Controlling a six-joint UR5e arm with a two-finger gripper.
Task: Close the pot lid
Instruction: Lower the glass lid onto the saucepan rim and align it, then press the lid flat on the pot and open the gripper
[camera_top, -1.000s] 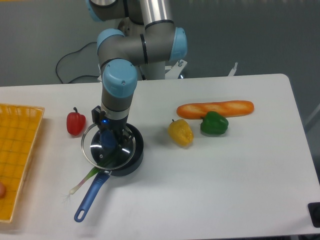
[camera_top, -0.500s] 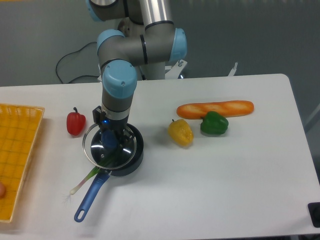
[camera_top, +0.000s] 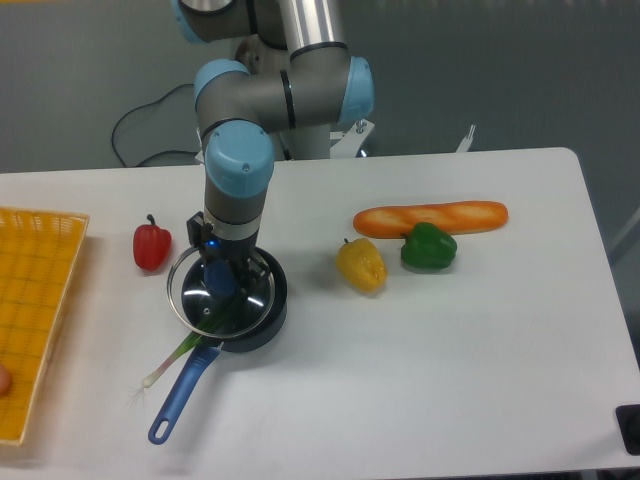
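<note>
The dark pot (camera_top: 268, 312) stands on the white table, its long blue handle (camera_top: 180, 392) pointing to the lower left. The clear glass lid (camera_top: 192, 297) with its metal rim hangs over the pot, shifted a little to the left of the pot's rim. My gripper (camera_top: 221, 278) points straight down and is shut on the lid's blue knob (camera_top: 220, 281). A green onion (camera_top: 172, 358) sticks out from under the lid toward the lower left.
A red pepper (camera_top: 151, 245) lies just left of the pot. A yellow pepper (camera_top: 361, 264), a green pepper (camera_top: 428, 246) and a baguette (camera_top: 430, 217) lie to the right. A yellow basket (camera_top: 30, 310) stands at the left table edge.
The lid has shifted slightly to the right over the pot, carried by the gripper. Nothing else but the green onion has moved.
</note>
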